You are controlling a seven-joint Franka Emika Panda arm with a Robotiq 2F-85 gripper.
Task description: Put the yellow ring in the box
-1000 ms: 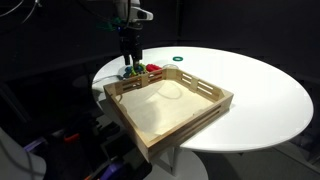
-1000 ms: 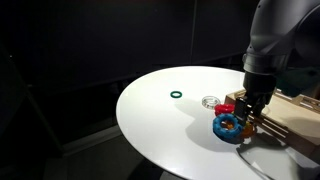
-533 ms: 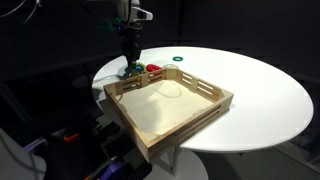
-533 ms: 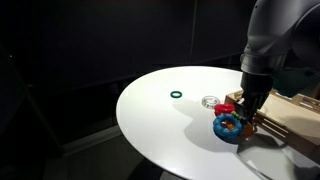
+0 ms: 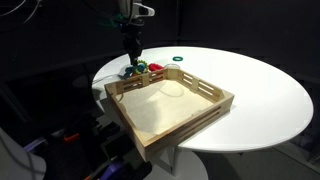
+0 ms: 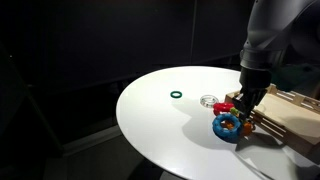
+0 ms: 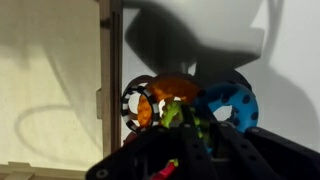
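Dark room, round white tabletop (image 5: pixel 260 90). At the wrist view's lower middle, the hand (image 7: pixel 183 128) pinches the yellow ring (image 7: pixel 172 113) over the blue ring (image 7: pixel 232 105), just right of the box (image 7: pixel 103 60) wall, outside it.

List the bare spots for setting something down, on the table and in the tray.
The tray has an all-bare bottom. The table is bare in a wide stretch on the tray's side away from the gripper, and around the lone green ring. Crowded: the ring cluster beside the tray's outer wall, under the gripper.
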